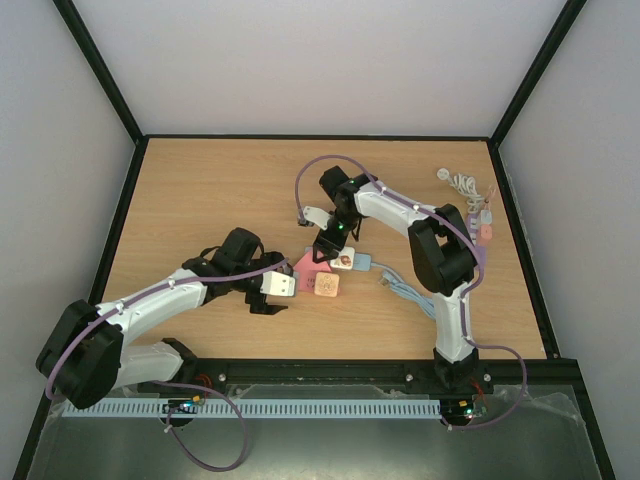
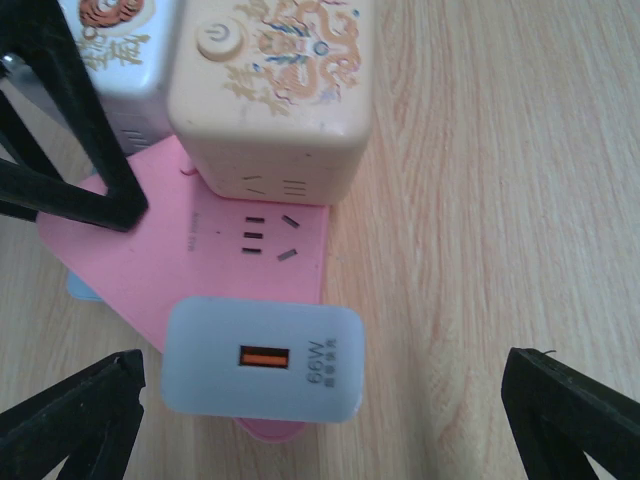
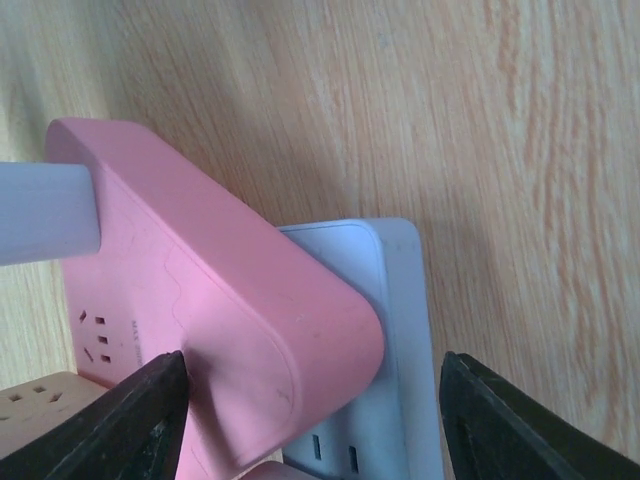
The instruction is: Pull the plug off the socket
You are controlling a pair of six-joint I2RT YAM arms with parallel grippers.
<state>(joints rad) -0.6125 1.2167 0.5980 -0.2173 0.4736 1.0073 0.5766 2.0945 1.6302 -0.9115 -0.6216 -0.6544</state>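
Observation:
A white 66W charger plug point(image 2: 262, 360) sits plugged into a pink socket block point(image 2: 150, 255) lying on the wooden table. My left gripper point(image 2: 325, 420) is open, with its fingers spread wide on either side of the plug and not touching it. In the top view the plug point(image 1: 281, 285) lies between the left gripper's point(image 1: 272, 292) fingers. My right gripper point(image 3: 310, 420) is open and straddles the far end of the pink socket point(image 3: 220, 300) and a pale blue power strip point(image 3: 400, 320) under it. The plug's end point(image 3: 45, 212) shows at the left of the right wrist view.
A cream cube socket point(image 2: 270, 90) and a white cube socket point(image 2: 120, 50) stand against the pink block. A pale cable point(image 1: 400, 285) runs right from the cluster. A coiled white cable point(image 1: 462, 182) and small adapters point(image 1: 485, 230) lie at the back right.

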